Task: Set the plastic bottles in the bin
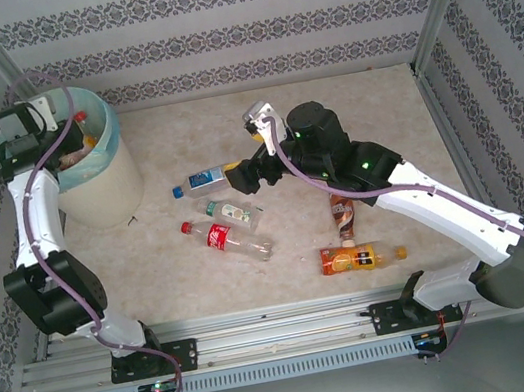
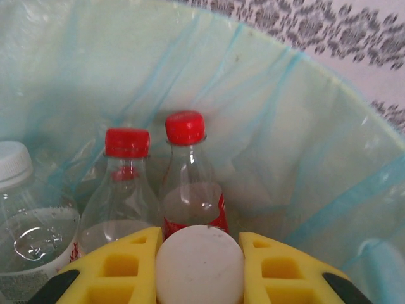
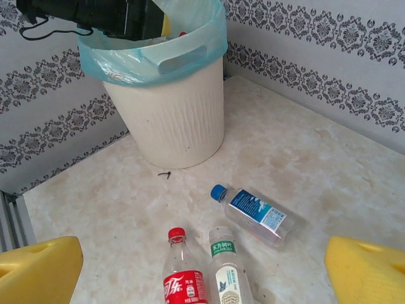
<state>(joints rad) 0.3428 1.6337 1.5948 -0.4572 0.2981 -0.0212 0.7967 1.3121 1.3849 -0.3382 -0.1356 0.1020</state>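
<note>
From where I stand, with the far wall as twelve, the round cream-white waste bin with its pale teal plastic liner sits at ten o'clock on the marbled beige table. The left gripper hangs inside its mouth, its yellow fingers pressed on either side of a pale rounded object; I can't tell what it is. Below it in the bin stand two clear red-capped bottles and, at nine o'clock of them, a clear white-capped bottle.

The right gripper hovers near the middle of the table with its jaws spread wide and nothing between them. Just beneath it lie a clear blue-labelled bottle, a clear green-labelled bottle and a clear red-labelled bottle, close together. At four o'clock from these, well apart, a brown bottle lies just beside an orange bottle.
</note>
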